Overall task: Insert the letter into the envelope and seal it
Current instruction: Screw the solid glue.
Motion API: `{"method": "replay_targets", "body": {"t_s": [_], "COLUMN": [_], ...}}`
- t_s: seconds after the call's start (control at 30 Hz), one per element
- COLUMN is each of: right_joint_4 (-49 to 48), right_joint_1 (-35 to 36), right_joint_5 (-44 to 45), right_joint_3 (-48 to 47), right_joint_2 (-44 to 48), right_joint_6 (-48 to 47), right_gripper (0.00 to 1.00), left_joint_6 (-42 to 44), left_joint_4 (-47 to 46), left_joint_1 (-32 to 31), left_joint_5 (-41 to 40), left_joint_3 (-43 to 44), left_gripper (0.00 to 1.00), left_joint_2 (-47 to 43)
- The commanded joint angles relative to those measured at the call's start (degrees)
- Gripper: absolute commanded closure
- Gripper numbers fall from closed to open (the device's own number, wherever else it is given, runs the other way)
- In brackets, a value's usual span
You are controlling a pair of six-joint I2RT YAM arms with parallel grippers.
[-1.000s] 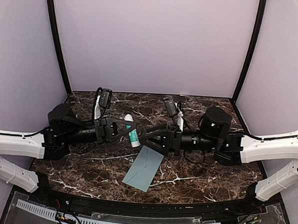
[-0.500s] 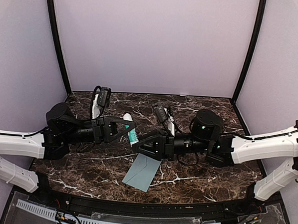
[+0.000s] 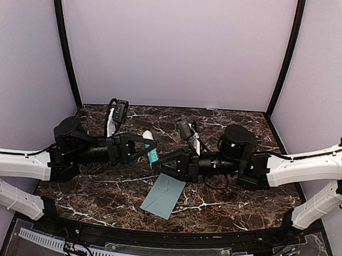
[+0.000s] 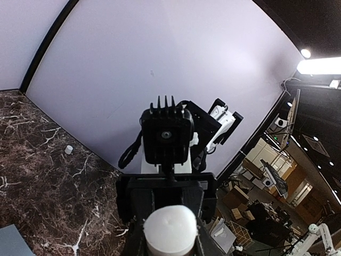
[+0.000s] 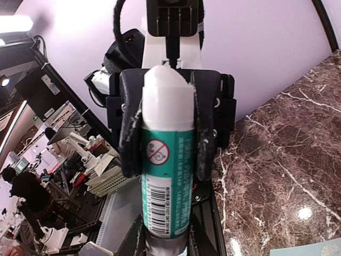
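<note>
Over desk (image 3: 87, 187), left tool (image 3: 142, 148) and right tool (image 3: 159, 164) both clamp glue stick (image 3: 152, 153); envelope (image 3: 163, 196) beneath, slanted, nearer right tool.

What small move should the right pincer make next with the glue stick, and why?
Probably the right pincer should clamp firmly on the glue stick's base and hold steady: its jaws flank that end, while the left pincer grips the upper body.
</note>
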State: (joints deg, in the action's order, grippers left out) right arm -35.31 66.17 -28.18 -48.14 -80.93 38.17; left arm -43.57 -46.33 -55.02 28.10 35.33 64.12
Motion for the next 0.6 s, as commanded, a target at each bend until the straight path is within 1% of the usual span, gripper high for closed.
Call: {"method": "replay_targets", "body": {"t_s": [0.0, 0.07, 0.13, 0.37, 0.5, 0.57], "right_joint_4": [8.3, 15.0, 20.6, 36.4, 44.1, 46.7], "right_joint_1": [0.5, 0.7, 1.0, 3.7, 5.7, 6.5], "right_joint_5": [9.4, 14.8, 20.2, 39.8, 49.3, 52.8], "right_joint_3": [-3.5, -5.2, -7.8, -18.2, -24.8, -27.5], "right_joint_2": [2.3, 2.3, 1.8, -3.4, -8.2, -10.6], "right_joint_6": [-3.9, -5.3, -6.9, -10.1, -10.5, -10.4], "right_gripper": [0.89, 0.89, 0.89, 0.89, 0.89, 0.89], "left_joint_6": [4.6, 6.4, 7.1, 3.3, 0.8, -0.5], "left_joint_4": [9.8, 15.2, 17.9, 21.8, 21.6, 21.0], "left_joint_1": [-0.3, -1.2, -2.2, -4.7, -5.5, -5.6], "left_joint_5": [-5.6, -9.9, -13.5, -24.9, -29.2, -29.6], "left_joint_3": [3.6, 5.1, 6.1, 8.0, 8.3, 8.5], "left_gripper": [1.00, 1.00, 1.00, 1.00, 1.00, 1.00], "left_joint_2": [-1.5, -1.2, -0.5, 4.0, 6.5, 7.9]}}
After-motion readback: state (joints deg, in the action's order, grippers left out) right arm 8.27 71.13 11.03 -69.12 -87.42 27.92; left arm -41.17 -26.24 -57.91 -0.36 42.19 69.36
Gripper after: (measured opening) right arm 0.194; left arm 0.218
